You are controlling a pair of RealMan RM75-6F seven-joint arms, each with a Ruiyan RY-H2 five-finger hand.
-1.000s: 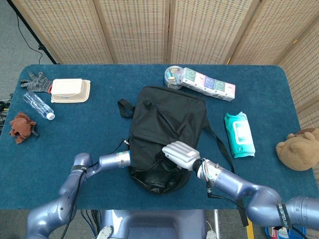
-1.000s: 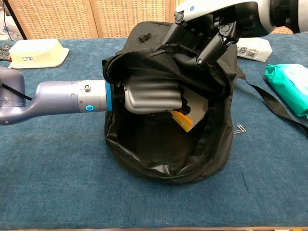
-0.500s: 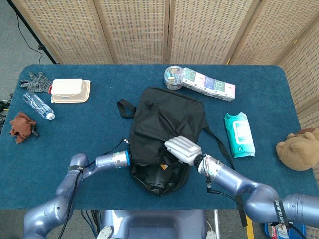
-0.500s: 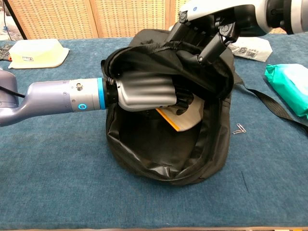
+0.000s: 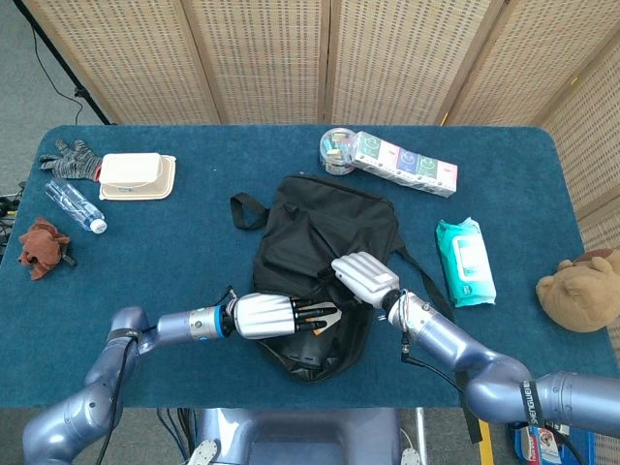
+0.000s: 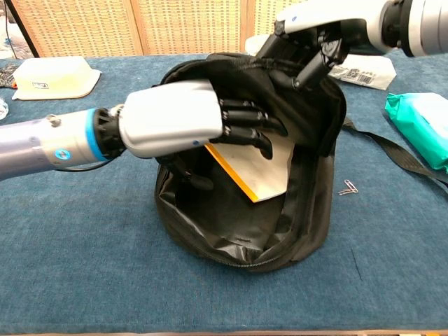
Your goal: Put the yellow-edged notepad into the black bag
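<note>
The black bag (image 5: 325, 228) lies in the middle of the table with its mouth (image 6: 231, 238) facing me and held wide. The yellow-edged notepad (image 6: 269, 168) lies tilted inside the bag against its right wall. My left hand (image 6: 185, 122) sits at the bag's mouth, its fingers (image 6: 245, 129) stretched out flat just above the notepad's near corner and the thumb apart below. In the head view the left hand (image 5: 276, 315) is over the bag's left side. My right hand (image 6: 308, 45) grips the bag's upper flap and holds it up; it also shows in the head view (image 5: 363, 279).
A teal wipes pack (image 5: 465, 262) lies right of the bag, beyond a loose strap (image 6: 399, 157) and a paper clip (image 6: 348, 187). A box of packets (image 5: 402, 163) stands behind. A lunch box (image 5: 136, 174), bottle (image 5: 73, 205) and gloves are far left; a plush toy (image 5: 581, 291) is far right.
My left hand has drawn up and out of the bag to the left, and its fingers have straightened. The notepad stays inside, now lying lower against the wall. The right hand keeps the flap up.
</note>
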